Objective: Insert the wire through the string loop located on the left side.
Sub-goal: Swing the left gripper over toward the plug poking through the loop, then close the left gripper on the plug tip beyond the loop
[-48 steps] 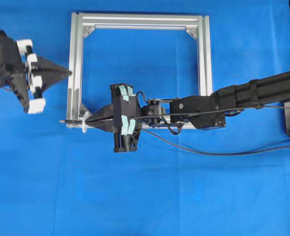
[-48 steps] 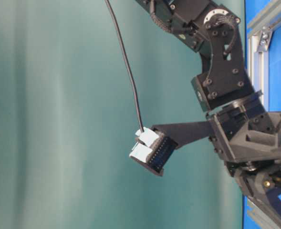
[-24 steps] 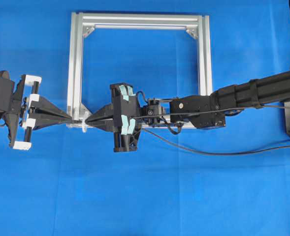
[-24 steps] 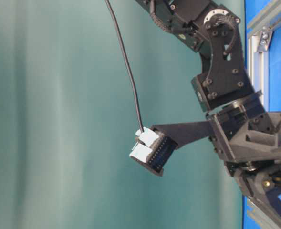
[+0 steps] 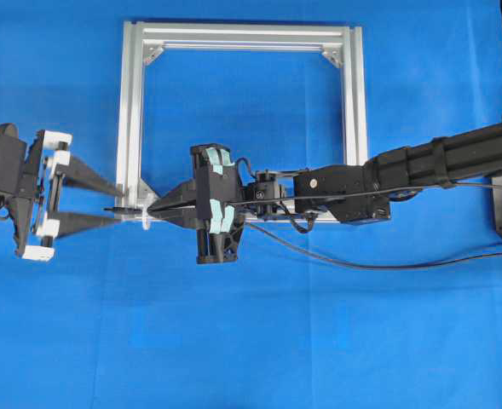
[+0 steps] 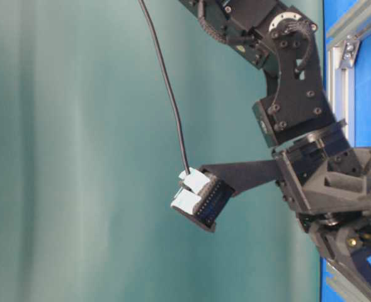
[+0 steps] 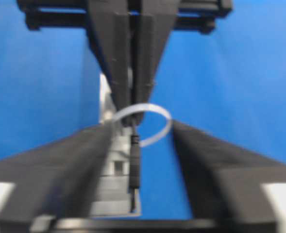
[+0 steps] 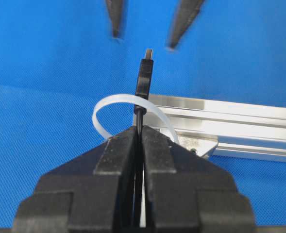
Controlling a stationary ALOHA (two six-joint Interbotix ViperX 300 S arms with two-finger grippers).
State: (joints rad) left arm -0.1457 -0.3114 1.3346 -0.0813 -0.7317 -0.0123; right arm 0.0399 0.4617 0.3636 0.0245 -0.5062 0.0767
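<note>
The right gripper is clamped on the wire just behind its plug, holding it level so the plug pokes leftward through the white string loop at the near-left corner of the aluminium frame. The left gripper faces it from the left with its fingers spread apart on either side of the plug, holding nothing, apparently placed to take the tip and draw it through. In the blurred left wrist view the plug seems to lie between those fingers without touching them.
</note>
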